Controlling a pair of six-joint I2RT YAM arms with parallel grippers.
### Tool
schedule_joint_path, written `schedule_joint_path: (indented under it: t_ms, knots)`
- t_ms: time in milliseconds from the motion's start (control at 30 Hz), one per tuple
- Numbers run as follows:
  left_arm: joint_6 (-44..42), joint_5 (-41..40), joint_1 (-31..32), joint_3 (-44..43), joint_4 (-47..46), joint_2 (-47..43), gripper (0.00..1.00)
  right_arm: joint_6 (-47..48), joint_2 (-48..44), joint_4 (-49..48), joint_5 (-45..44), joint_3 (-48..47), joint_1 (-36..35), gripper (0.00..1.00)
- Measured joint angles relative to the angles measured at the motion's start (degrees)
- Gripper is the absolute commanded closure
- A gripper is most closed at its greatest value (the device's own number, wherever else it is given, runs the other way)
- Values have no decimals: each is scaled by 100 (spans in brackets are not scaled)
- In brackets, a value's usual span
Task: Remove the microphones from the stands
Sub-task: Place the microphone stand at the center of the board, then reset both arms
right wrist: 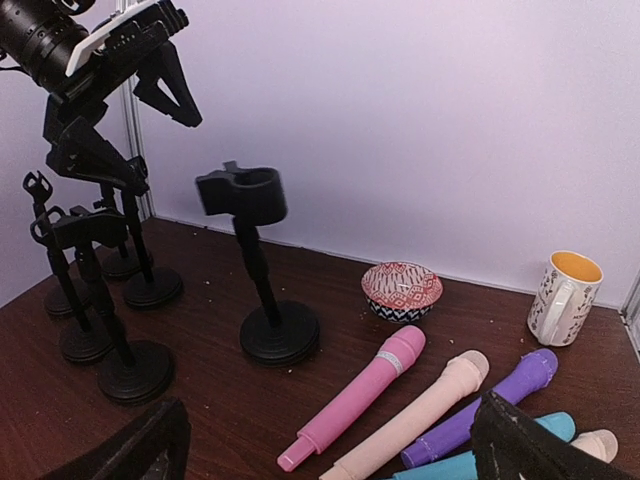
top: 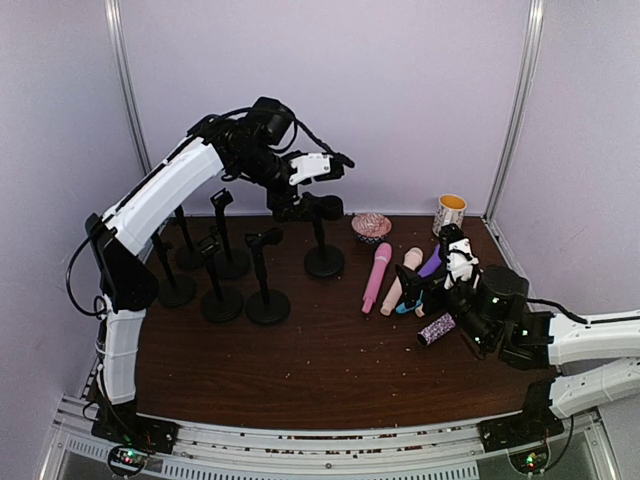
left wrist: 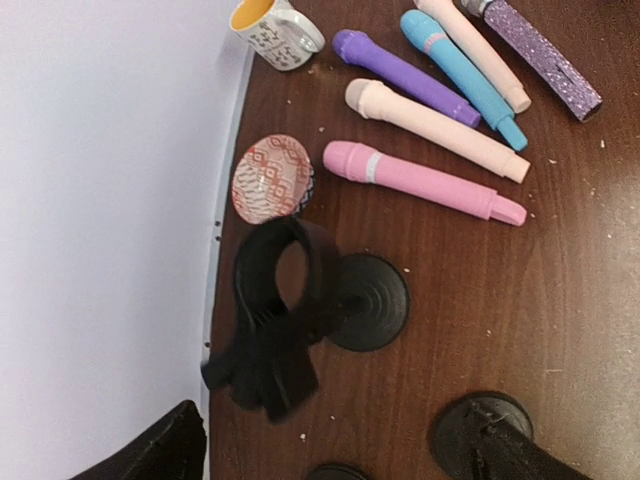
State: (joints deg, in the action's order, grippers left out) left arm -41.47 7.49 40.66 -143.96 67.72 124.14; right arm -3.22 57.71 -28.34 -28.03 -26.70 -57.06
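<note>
A black stand (top: 323, 238) stands at the back middle of the table, and its clip (left wrist: 275, 285) is an empty ring. My left gripper (top: 330, 165) hangs open above that clip, with nothing between its fingers (left wrist: 150, 452). Several microphones lie flat to the right of the stand: a pink microphone (top: 376, 278), a peach one (top: 400, 282), a purple one (left wrist: 405, 75), a blue one (left wrist: 465, 75) and a glittery purple one (top: 436, 329). My right gripper (top: 432, 290) sits low by them, open, and the pink microphone (right wrist: 360, 395) lies in front of its fingers (right wrist: 530, 445).
Several more black stands (top: 222, 270) are grouped at the left, under the left arm. A patterned bowl (top: 371, 226) and a white mug (top: 450, 213) stand at the back near the wall. The purple wall (left wrist: 100, 200) runs close behind the stand.
</note>
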Motion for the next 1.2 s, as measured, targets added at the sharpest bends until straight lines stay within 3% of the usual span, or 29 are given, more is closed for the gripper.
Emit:
schedule_joint_path:
  t_ms: [267, 433, 633, 733, 833, 967, 1200]
  knots:
    - [133, -240, -26, 273, -927, 7, 12, -131, 92, -55, 127, -28, 101, 0]
    - [376, -59, -164, 350, -1080, -15, 12, -162, 92, 111, 190, -227, 216, 0]
    - [717, 321, -431, 1145, -1034, -356, 14, -234, 181, 415, 315, -564, 420, 0]
    - [988, 527, -623, 1473, -1021, -601, 3, -284, 247, 654, 358, -776, 485, 0]
    - [1305, 772, -922, 1869, -1043, -1023, 2, -404, 260, 940, 385, -986, 651, 0]
    - [1749, 988, -1434, 3283, -1462, -2240, 2, -511, 201, 1241, 323, -1047, 962, 0]
    - [2496, 717, -2177, 6679, -2841, -4924, 2, -688, -59, 1458, -420, -968, 1692, 0]
